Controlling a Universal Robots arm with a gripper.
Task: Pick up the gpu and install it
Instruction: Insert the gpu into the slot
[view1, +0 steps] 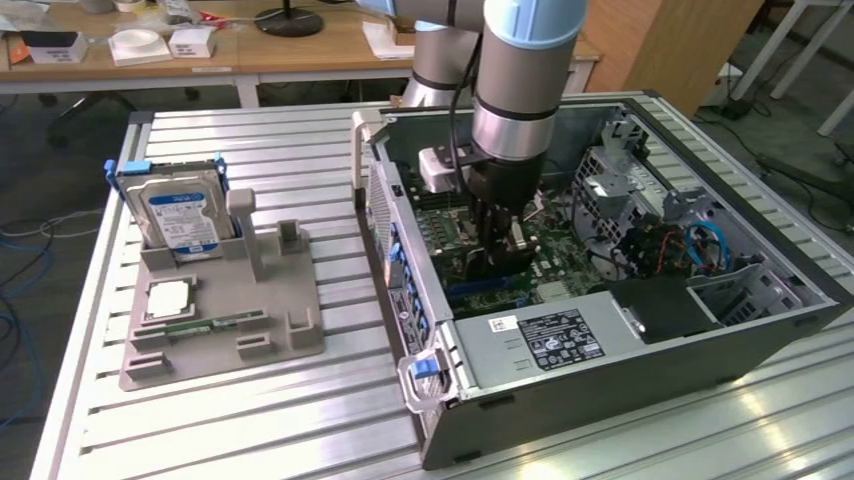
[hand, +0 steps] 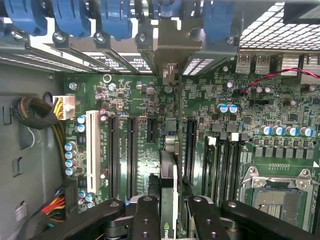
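My gripper (view1: 495, 238) reaches down into the open computer case (view1: 747, 345), over the green motherboard (view1: 567, 272). It is shut on the gpu (hand: 167, 176), a thin dark card seen edge-on between the two black fingers (hand: 146, 220). The card stands on edge above the motherboard (hand: 140, 107), between the long black expansion slots (hand: 131, 150). Its silvery end bracket (hand: 170, 74) points at the rear slot openings of the case. In the exterior view the gpu (view1: 489, 258) is a dark piece below the fingers, close to the board. I cannot tell whether it touches a slot.
On the exterior view's left a grey fixture (view1: 274, 335) holds a silver hard drive (view1: 180, 215), a processor chip (view1: 171, 298) and a green memory stick (view1: 214, 325). Inside the case are the power supply (view1: 561, 340), the drive cage (view1: 641, 205), blue latches (hand: 115, 17) and cable bundles (hand: 37, 112).
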